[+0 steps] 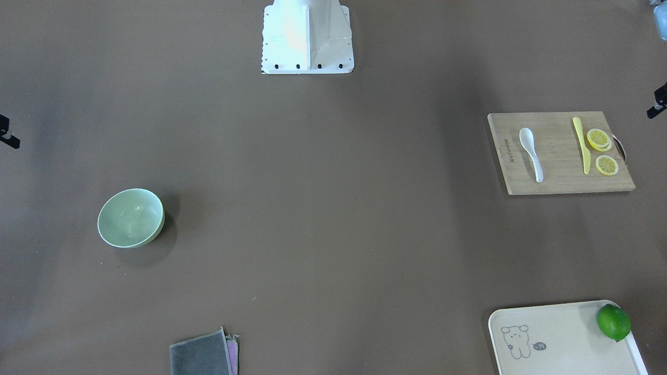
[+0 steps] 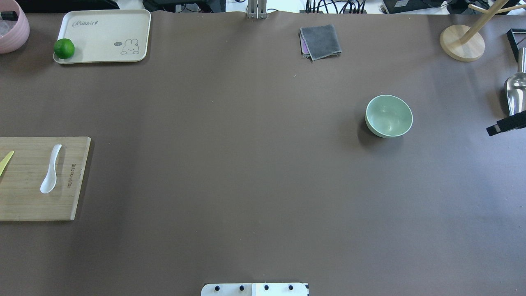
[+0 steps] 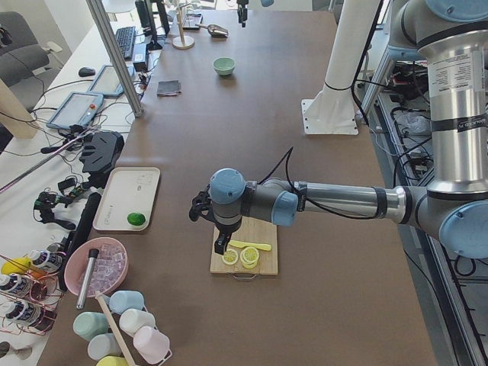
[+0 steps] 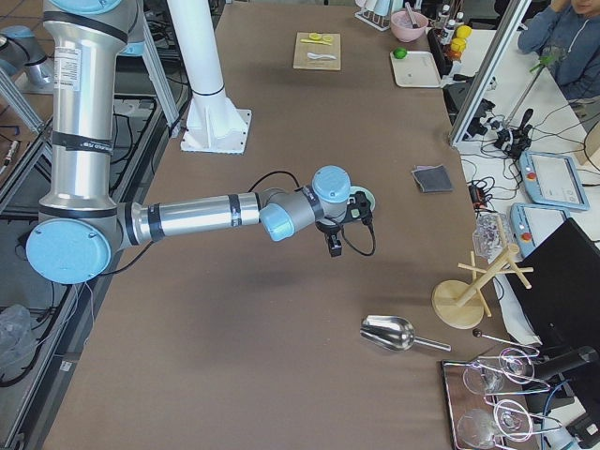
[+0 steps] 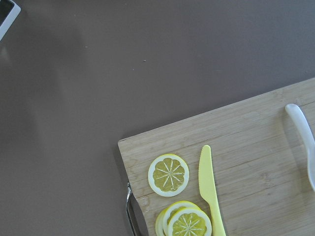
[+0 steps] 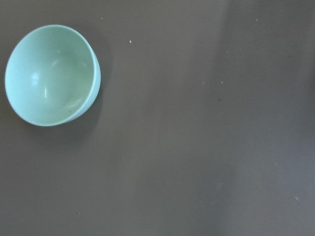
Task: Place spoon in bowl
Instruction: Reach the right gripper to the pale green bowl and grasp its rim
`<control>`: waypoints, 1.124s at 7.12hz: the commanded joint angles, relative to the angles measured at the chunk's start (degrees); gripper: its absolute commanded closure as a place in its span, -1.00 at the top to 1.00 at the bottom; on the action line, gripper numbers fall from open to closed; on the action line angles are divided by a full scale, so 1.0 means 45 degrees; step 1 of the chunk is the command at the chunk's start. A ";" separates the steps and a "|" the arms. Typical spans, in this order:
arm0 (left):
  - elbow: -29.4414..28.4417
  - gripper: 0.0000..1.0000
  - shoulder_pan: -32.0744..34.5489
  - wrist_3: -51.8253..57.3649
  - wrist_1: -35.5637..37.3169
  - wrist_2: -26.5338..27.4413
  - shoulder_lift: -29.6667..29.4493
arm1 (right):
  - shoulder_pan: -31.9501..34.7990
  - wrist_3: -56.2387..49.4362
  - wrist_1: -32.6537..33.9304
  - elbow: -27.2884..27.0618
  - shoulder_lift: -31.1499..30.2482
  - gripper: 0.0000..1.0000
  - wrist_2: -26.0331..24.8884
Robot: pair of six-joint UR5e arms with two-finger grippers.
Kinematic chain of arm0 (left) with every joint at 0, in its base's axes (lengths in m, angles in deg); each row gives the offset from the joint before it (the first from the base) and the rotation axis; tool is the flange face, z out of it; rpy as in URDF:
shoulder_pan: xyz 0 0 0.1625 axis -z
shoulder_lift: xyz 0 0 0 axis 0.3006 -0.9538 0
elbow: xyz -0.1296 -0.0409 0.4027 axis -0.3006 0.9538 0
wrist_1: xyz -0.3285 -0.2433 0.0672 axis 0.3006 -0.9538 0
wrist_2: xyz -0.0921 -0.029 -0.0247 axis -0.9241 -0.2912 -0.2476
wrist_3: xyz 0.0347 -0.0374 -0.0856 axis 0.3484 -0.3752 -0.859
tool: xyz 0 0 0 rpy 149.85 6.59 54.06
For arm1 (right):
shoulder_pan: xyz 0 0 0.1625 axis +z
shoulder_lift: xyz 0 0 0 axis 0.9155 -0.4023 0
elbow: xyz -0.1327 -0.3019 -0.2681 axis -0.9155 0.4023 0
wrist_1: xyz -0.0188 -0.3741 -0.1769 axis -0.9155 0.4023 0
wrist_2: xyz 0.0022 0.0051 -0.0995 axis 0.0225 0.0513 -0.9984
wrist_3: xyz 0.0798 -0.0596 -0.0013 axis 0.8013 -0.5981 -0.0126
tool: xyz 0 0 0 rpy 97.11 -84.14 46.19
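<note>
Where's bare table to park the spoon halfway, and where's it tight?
The wide middle between the cutting board and the bowl is bare, from the robot base to the grey cloth. The board is crowded: spoon, yellow knife, lemon slices.

1. Wooden cutting board (image 1: 560, 179) at the left edge, bearing a yellow knife (image 1: 581, 144) and four lemon slices (image 1: 606, 165).
2. Cream tray (image 1: 563, 333) in the far left corner, holding a lime (image 1: 613, 322).
3. Folded grey cloth (image 1: 200, 357) at the far edge.
</note>
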 commanded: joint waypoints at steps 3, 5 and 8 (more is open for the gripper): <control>-0.0085 0.96 -0.1353 -0.4165 -0.2345 -0.0104 -0.0078 | -0.2631 0.3619 -0.0090 0.1423 0.2609 0.83 -0.2026; -0.0086 0.96 -0.1474 -0.4270 -0.2488 -0.0064 -0.0001 | -0.2769 0.4221 -0.0169 0.2675 0.3705 0.82 -0.2027; -0.0085 0.96 -0.1474 -0.4251 -0.2507 -0.0064 0.0039 | -0.2926 0.4264 -0.0169 0.3556 0.4274 0.55 -0.2047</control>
